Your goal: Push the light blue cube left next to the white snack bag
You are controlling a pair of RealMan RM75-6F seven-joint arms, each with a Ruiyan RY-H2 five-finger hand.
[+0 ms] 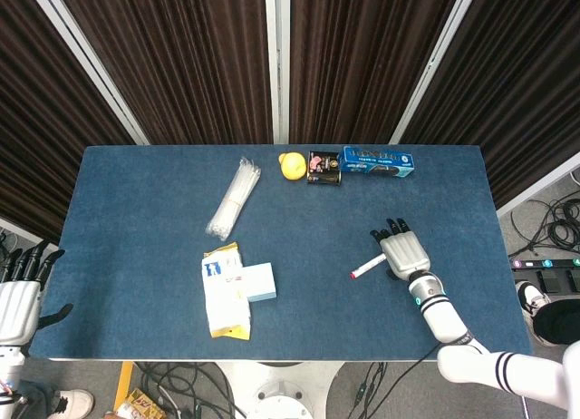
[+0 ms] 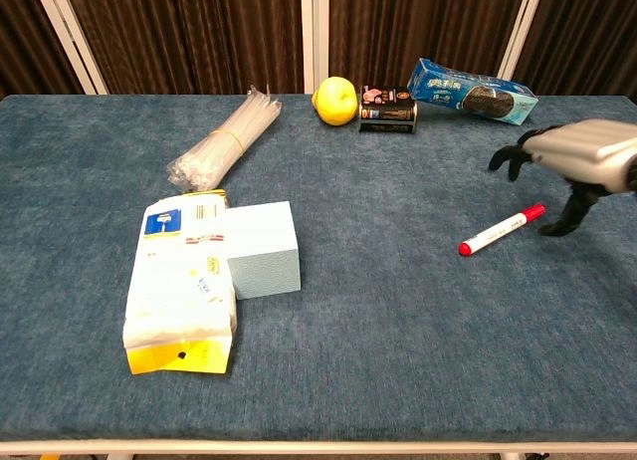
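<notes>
Right hand [image 2: 582, 156] spread; light blue cube [image 2: 264, 249] touches white snack bag [image 2: 182, 286].

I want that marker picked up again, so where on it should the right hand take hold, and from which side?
Grip the marker around the middle of its white barrel, coming from above. It lies flat on the table with bare cloth on both sides, and its red ends are narrower. The right hand hovers beside its far end, fingers spread, so the reach looks short.

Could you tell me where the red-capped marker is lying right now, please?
In the chest view the marker lies on the blue table at the right side, just beside the right robot hand, well away from the light blue cube.
</notes>
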